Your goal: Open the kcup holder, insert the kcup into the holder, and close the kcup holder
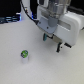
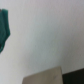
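Note:
The kcup (image 1: 24,53), a tiny pod with a bright green top, sits alone on the white table (image 1: 40,67) toward the exterior view's left. My gripper (image 1: 52,42) hangs above the table to the right of the pod and well apart from it. Its fingers are spread, with nothing between them. In the wrist view only one teal fingertip (image 2: 4,27) shows against the white surface, and the pod is out of that picture. I cannot make out the kcup holder in either view.
Dark, blurred shapes (image 1: 7,20) line the table's back edge at the exterior view's left. A pale box-like form (image 1: 75,24) stands behind the arm. A tan-grey flat shape (image 2: 47,76) lies at the wrist view's edge.

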### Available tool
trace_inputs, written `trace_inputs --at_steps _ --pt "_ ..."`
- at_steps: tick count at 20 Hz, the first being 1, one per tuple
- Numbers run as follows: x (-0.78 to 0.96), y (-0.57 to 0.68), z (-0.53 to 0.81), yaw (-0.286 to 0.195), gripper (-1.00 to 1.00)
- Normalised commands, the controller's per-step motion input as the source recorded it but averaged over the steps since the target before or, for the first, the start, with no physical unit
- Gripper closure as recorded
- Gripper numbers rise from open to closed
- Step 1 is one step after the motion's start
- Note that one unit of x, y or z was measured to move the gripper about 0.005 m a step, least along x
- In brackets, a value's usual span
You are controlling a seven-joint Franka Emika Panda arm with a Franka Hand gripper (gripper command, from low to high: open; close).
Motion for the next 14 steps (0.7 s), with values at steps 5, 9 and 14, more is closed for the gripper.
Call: trace_inputs --at_steps 5,9,14 --pt "0.01 -0.53 0.14 -0.257 -1.00" --pt "-0.06 -0.43 0.03 -0.297 -1.00" --pt "-0.08 -0.41 0.01 -0.308 -1.00"
